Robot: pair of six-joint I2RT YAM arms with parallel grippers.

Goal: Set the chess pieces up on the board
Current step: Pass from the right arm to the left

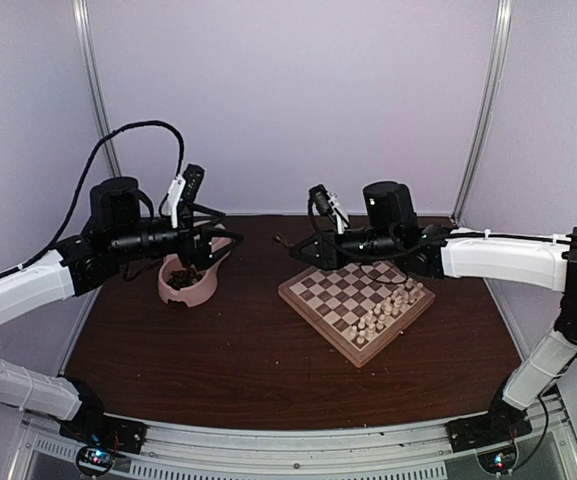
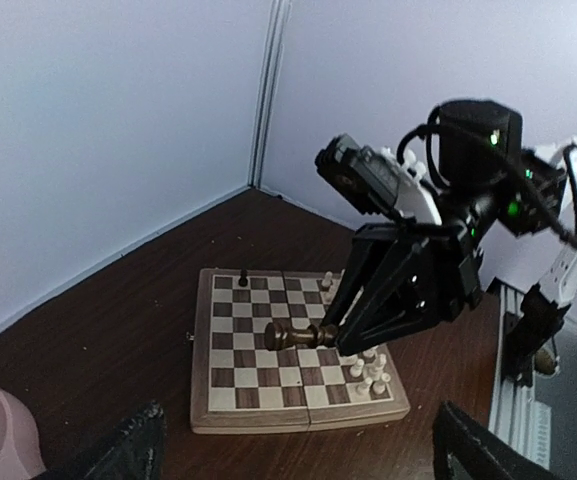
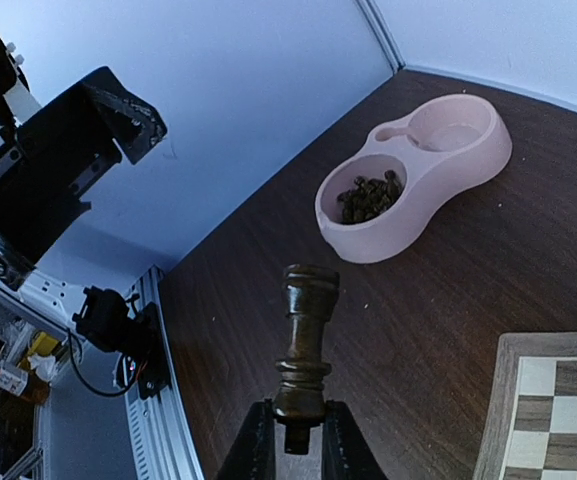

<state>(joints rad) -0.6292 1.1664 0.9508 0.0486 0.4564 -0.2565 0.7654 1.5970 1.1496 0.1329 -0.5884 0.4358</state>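
Observation:
My right gripper (image 3: 300, 428) is shut on the head of a dark brown chess piece (image 3: 305, 340), which sticks out past the fingertips. In the left wrist view the piece (image 2: 298, 337) lies level above the board (image 2: 268, 415). The board (image 1: 313, 315) sits right of centre, with the right gripper (image 1: 298, 250) above its far left corner. One dark pawn (image 2: 243, 276) stands one square in from a far corner. Several dark pieces (image 3: 368, 197) fill one cup of the pink double bowl (image 3: 448, 170). My left gripper (image 1: 196, 252) hovers over the bowl, open and empty, its fingers (image 2: 133, 450) wide apart.
Pale cream chessmen (image 1: 393, 305) stand in rows along the board's right side. The pink bowl (image 1: 203, 288) sits at the left of the dark table. White walls close the back and sides. A metal rail (image 1: 298, 455) runs along the near edge.

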